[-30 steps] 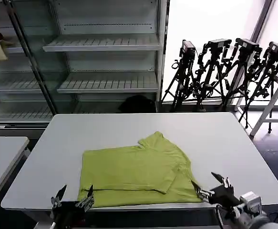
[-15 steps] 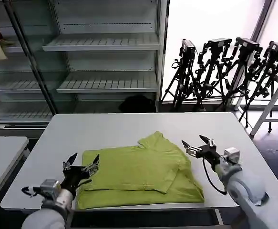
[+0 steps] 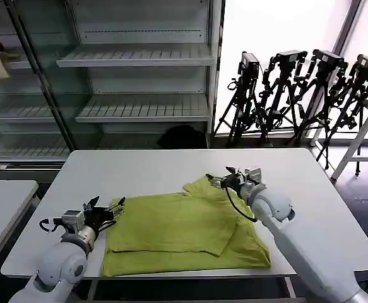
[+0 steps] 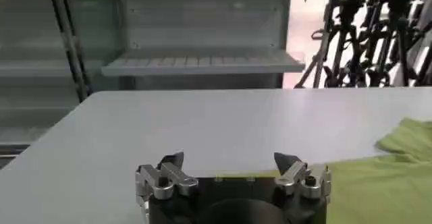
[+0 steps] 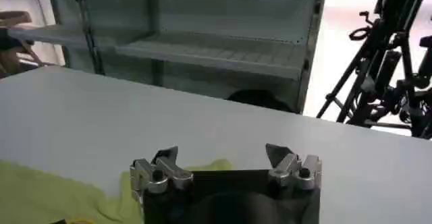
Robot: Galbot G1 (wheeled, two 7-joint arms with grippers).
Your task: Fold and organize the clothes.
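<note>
T-shirt [image 3: 187, 230] lies partly folded on the white table [image 3: 139, 170] — left gripper [image 3: 106, 209] spread wide at its nine o'clock edge, right gripper [image 3: 225, 179] wide at one o'clock.

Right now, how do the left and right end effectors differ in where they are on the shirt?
The left end effector sits at the T-shirt's left edge, about midway between the table's front and back; the right end effector is farther back, at the shirt's far sleeve corner. The left one points mostly toward the table's back, the right one leftward. Both are open and low over the fabric.
</note>
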